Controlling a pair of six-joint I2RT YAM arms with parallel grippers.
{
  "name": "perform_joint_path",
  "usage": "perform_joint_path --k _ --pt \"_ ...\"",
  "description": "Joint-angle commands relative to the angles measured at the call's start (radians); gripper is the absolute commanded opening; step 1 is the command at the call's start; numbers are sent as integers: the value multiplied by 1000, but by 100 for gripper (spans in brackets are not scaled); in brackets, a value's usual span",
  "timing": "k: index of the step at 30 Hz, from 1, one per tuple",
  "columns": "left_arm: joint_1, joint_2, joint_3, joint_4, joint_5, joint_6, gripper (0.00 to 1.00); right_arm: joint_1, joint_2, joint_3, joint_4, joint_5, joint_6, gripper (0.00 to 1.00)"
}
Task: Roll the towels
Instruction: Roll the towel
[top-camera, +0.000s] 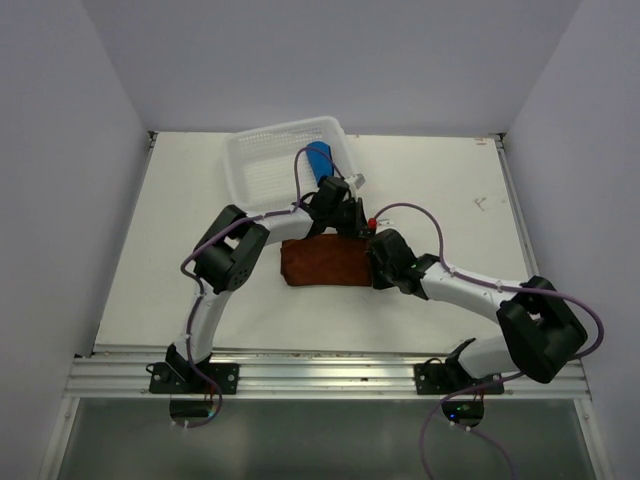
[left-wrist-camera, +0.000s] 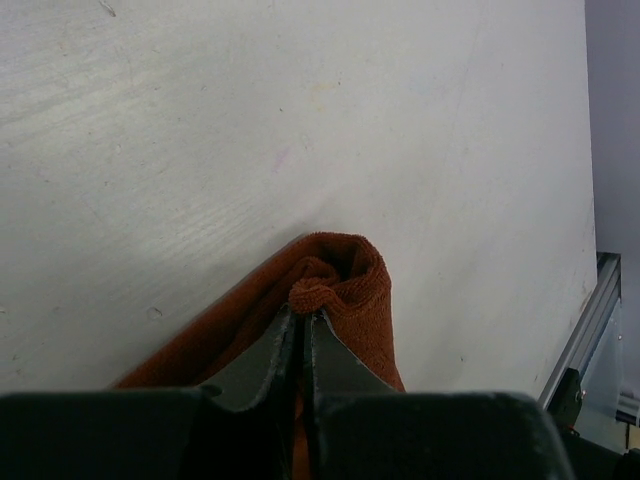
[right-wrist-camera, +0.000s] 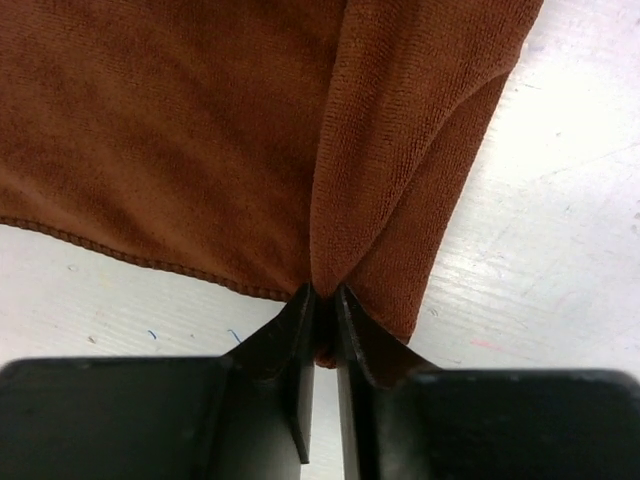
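The rust-brown towel (top-camera: 325, 263) lies folded on the white table in the top view, between both arms. At its far right corner my left gripper (left-wrist-camera: 303, 314) is shut on a bunched bit of the cloth (left-wrist-camera: 355, 300). At the towel's right end my right gripper (right-wrist-camera: 324, 292) has its fingers close together, with a fold of the same towel (right-wrist-camera: 200, 130) pinched between them. The bright blue towel (top-camera: 319, 160) lies rolled inside the white basket, behind the left gripper (top-camera: 348, 222). The right gripper (top-camera: 376, 258) sits low on the table.
The white mesh basket (top-camera: 262, 165) stands at the back of the table, just left of centre. A small red item (top-camera: 371, 221) sits by the right wrist. Purple cables loop over both arms. A metal rail (top-camera: 330, 370) runs along the near edge.
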Motion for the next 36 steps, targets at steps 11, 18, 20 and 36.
perform_joint_path --k 11,18,20,36 --pt "20 -29 22 66 -34 48 7 -18 -113 21 -37 -76 52 43" --pt "17 -26 18 82 -28 48 6 -139 -226 -25 -34 -154 137 42" --pt "19 -26 18 87 -27 48 6 -202 -236 -45 -8 -181 166 43" --pt "17 -15 24 95 -13 45 6 -296 -93 -99 131 -298 215 59"
